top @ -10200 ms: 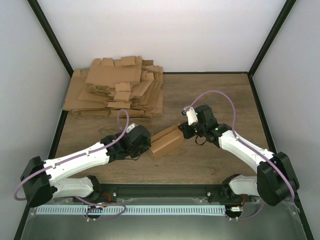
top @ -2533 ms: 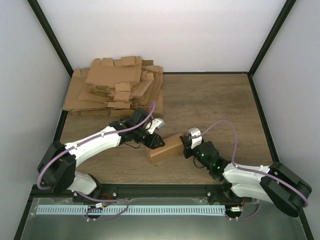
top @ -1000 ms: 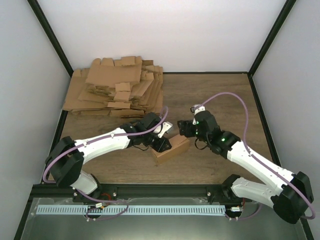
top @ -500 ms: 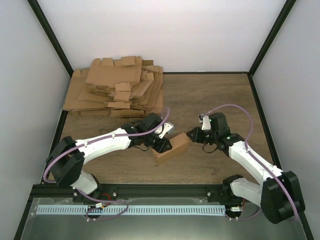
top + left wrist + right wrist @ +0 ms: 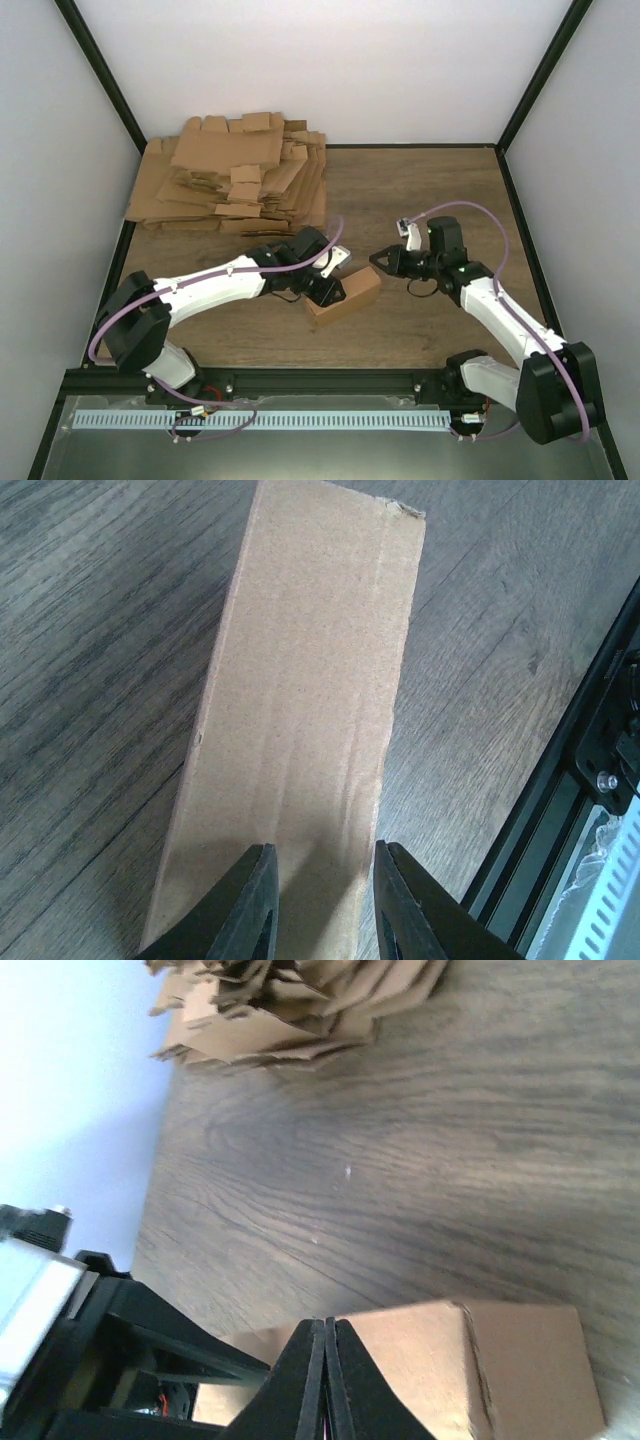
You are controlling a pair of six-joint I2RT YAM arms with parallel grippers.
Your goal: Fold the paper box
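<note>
Paper box [image 5: 348, 293] lies formed as a carton, centre-front on worktop [image 5: 430, 190]. Left fingers [image 5: 262, 905] part-way apart over its top; whether they grip it, cannot tell. Right fingers [image 5: 300, 1390] pressed together, tip at its end. Judgement: push that end in squarely, left bracing against sliding.

Overhead view faces down; both wrist views (close, perhaps tilted) share the paper box [image 5: 300, 730].
</note>
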